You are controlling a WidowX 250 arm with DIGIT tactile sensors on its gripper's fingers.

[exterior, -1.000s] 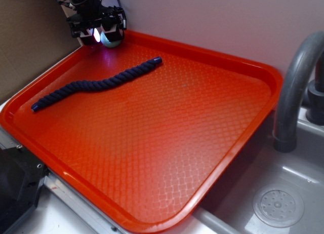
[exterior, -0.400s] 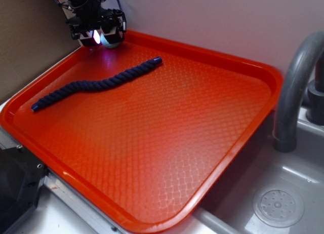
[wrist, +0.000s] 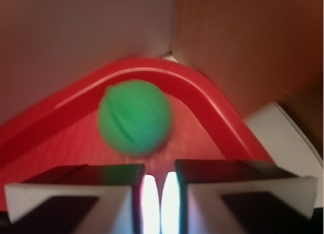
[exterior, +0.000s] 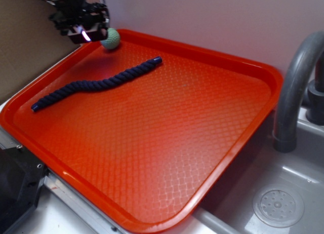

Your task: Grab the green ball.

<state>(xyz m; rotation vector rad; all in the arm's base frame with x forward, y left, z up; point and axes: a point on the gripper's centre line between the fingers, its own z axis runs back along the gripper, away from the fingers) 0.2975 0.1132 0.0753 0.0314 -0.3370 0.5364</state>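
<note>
green ball (exterior: 110, 39) sitting free in far corner of red tray (exterior: 212, 67), just inside rim. gripper (exterior: 83, 26) hovering beside it, toward corner wall, not touching. wrist view blurred: jaws showing nearly closed, thin bright slit between fingers (wrist: 121, 188), holding nothing; ball lying ahead of fingertips, slightly left of slit. blue rope (exterior: 96, 83) lying well apart. jaws likely needing reopening before advancing onto ball.

A red tray (exterior: 212, 158) holds a green ball (exterior: 110, 39) in its far corner and a dark blue rope (exterior: 96, 85) lying nearer. The gripper (exterior: 81, 29) hangs beside the ball, its jaws hard to make out. A sink (exterior: 283, 193) sits alongside.
</note>
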